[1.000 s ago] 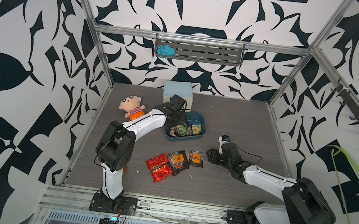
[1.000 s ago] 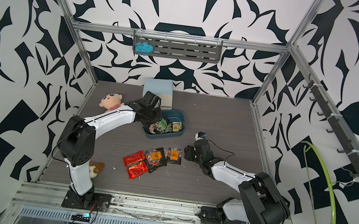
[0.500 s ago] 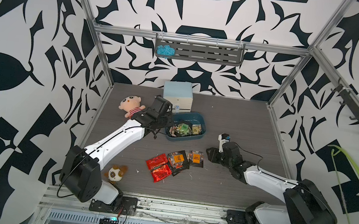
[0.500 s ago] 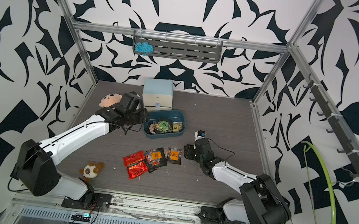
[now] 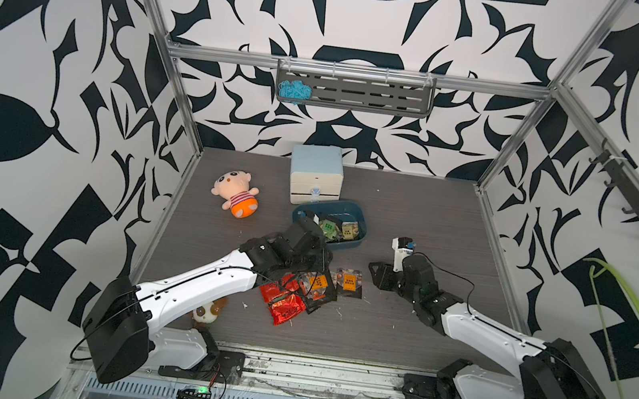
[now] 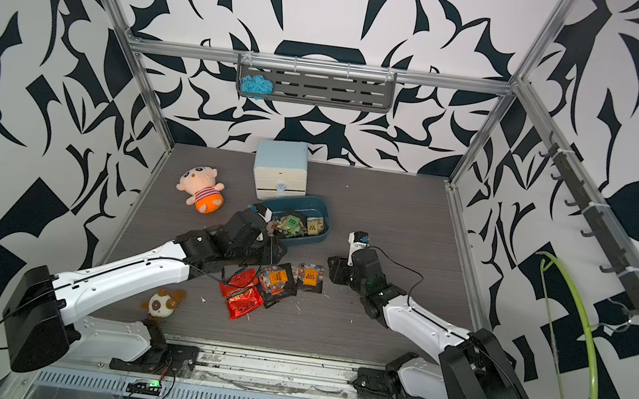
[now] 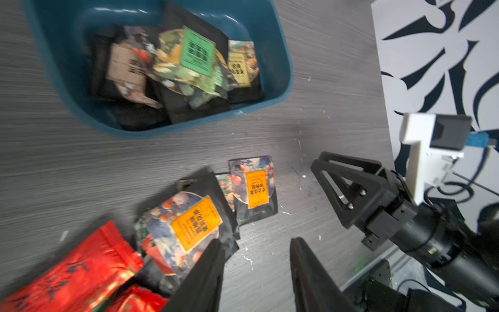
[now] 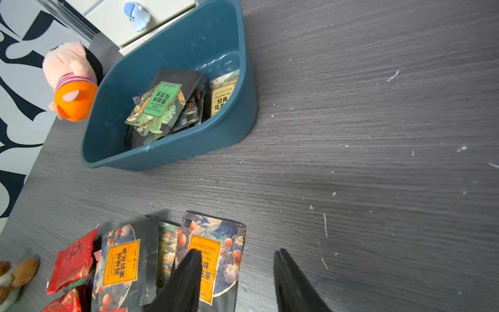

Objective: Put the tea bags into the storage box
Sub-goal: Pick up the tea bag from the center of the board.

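Loose tea bags [image 7: 194, 224] beside left hand [image 7: 255, 243]

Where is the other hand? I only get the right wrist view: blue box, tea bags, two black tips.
Observer: The left hand hovers open and empty beside the orange-label tea bags.
Operator: Anything in the box I can't see?
Observer: A beige-label tea bag, next to the green-label tea bag in the storage box.
Operator: And up on the walls?
Observer: A grey shelf holding a blue yarn-like bundle.

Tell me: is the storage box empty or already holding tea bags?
Partly full: several tea bags lie inside the storage box, bare floor beside them.
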Robot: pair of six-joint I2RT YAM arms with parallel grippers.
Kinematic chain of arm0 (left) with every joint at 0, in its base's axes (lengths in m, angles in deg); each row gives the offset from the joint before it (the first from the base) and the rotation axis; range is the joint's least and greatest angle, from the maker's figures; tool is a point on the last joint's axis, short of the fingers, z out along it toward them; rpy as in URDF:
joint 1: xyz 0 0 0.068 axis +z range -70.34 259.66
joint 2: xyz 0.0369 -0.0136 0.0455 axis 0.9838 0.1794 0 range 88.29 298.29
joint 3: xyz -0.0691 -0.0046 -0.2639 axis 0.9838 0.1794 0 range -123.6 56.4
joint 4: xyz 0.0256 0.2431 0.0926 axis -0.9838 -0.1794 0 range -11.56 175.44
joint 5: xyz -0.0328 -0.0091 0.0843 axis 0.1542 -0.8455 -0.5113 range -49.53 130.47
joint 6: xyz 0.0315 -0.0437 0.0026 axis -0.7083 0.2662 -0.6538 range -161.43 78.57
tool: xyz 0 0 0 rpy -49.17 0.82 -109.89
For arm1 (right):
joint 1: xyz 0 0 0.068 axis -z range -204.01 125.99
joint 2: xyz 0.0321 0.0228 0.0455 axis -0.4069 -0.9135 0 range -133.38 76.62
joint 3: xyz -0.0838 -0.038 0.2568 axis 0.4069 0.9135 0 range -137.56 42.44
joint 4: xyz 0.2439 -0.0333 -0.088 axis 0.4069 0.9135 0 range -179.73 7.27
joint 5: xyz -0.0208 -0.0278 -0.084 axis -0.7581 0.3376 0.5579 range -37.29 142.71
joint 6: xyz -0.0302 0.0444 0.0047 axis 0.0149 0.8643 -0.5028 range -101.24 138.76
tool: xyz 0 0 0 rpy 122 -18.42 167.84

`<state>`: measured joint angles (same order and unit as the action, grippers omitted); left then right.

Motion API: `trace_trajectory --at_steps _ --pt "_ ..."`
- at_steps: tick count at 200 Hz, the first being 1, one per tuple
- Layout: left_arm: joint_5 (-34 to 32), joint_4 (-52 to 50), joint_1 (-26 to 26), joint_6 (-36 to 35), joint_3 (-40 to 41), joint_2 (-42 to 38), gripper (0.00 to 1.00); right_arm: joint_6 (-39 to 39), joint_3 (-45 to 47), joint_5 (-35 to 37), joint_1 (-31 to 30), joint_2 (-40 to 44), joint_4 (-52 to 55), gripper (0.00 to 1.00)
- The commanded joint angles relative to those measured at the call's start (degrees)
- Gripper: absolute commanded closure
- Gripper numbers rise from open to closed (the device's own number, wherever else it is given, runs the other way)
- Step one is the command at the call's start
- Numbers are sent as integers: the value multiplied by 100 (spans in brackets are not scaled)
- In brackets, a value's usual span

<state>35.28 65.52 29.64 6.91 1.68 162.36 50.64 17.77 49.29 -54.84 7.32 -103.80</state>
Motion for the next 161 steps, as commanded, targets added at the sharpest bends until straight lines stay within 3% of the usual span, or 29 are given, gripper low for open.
trace_trajectory --at_steps 1,41,90,110,134,161 --pt "-27 220 -236 193 26 337 58 -185 -187 -268 -1 159 313 53" --pt "189 291 -481 206 -218 1025 62 -356 45 -507 -36 296 462 53" --pt "117 497 -570 369 -337 1620 68 -300 -53 -848 -30 -270 300 53" --pt "118 583 -570 400 -356 1848 75 -305 -149 -1000 -43 -490 299 53" --pt "291 619 -570 389 -555 2198 91 -296 -240 -1073 -60 -678 297 56" --pt "247 546 -506 409 -798 2611 100 -265 -301 -1167 -79 -859 300 57"
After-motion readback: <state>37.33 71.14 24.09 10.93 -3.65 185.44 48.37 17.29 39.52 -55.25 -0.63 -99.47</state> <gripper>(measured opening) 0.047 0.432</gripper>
